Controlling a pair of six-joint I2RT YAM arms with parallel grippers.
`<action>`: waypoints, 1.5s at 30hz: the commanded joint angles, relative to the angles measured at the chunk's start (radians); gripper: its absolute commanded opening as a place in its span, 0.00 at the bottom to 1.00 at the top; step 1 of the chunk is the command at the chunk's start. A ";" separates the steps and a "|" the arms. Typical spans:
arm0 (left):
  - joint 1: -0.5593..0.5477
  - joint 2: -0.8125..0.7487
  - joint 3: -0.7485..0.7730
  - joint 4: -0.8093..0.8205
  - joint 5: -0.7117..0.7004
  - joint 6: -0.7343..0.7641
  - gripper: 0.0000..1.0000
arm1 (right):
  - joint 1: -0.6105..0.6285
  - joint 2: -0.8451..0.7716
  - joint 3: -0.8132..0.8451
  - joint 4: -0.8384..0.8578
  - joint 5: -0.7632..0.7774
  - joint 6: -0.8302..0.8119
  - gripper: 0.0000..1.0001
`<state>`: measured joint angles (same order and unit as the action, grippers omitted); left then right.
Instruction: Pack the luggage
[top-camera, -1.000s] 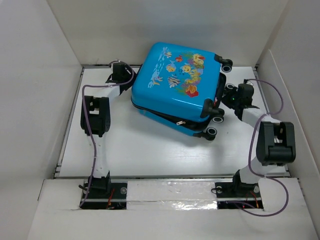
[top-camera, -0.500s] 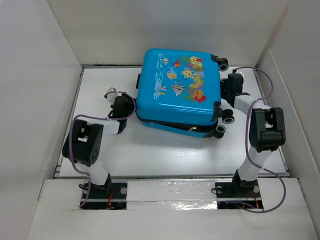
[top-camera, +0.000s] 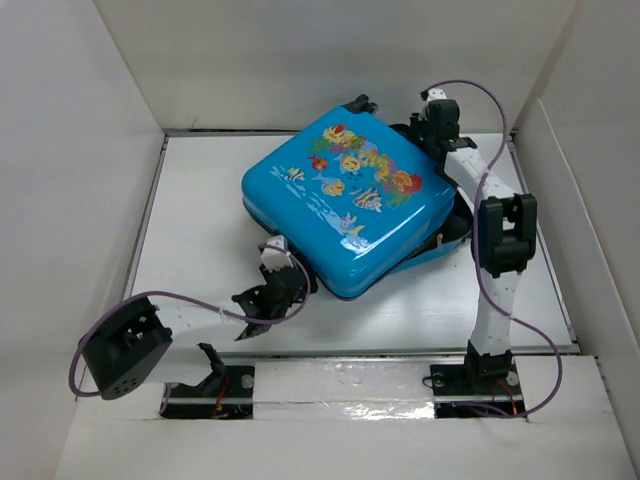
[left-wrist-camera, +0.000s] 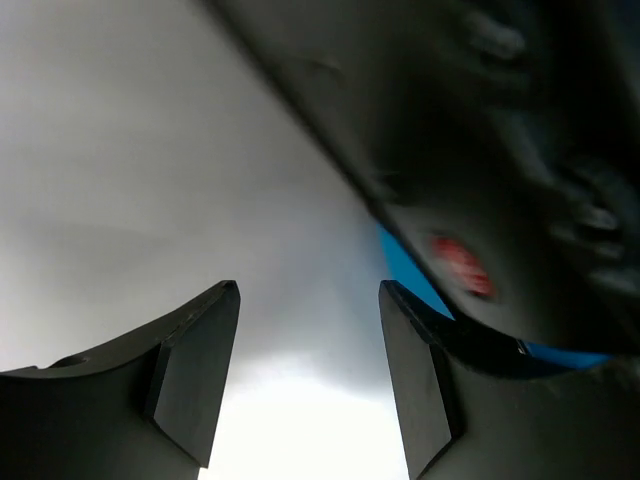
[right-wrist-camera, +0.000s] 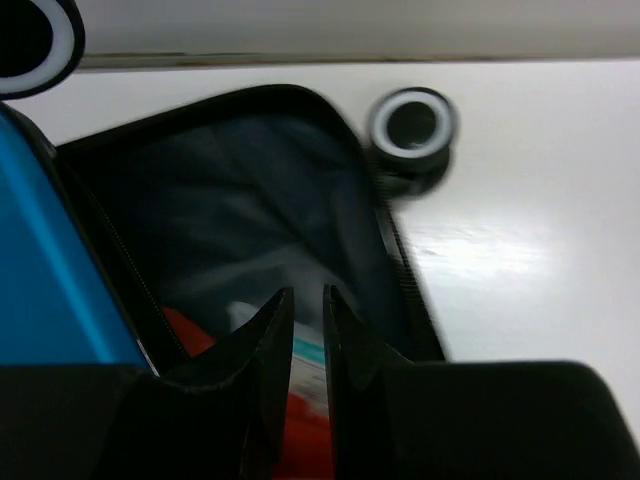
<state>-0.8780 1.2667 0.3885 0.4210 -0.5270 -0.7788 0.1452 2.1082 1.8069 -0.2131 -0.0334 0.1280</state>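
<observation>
Luggage (top-camera: 345, 200) has turned, its lid ajar on the table (top-camera: 200, 200).

The overhead view is bright and even, lit from above. The white table (top-camera: 200, 200) nearly washes out, and only a soft, narrow shadow hugs the glossy suitcase (top-camera: 340, 200). The tape strip (top-camera: 340, 378) at the near edge glints. The left wrist view is dim and badly blurred, the left gripper (left-wrist-camera: 307, 290) a dark silhouette. The right wrist view is smeared too — the wheel (right-wrist-camera: 412, 125) is soft, the right gripper (right-wrist-camera: 306, 292) is sharp and dark, and glare whitens the table.
</observation>
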 joint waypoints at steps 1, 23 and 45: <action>-0.168 -0.070 0.020 0.180 0.082 -0.112 0.56 | 0.217 0.033 0.143 -0.193 -0.404 0.033 0.26; -0.081 0.019 0.334 0.190 -0.074 0.194 0.58 | -0.048 -0.702 -0.450 0.268 -0.154 0.311 0.82; 0.723 0.309 0.688 0.063 0.537 -0.086 0.63 | -0.242 -1.127 -1.308 0.515 -0.048 0.524 0.04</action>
<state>-0.2272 1.3796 0.9192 0.5133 -0.2657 -0.7895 -0.0845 0.9531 0.4931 0.1944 -0.0658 0.6331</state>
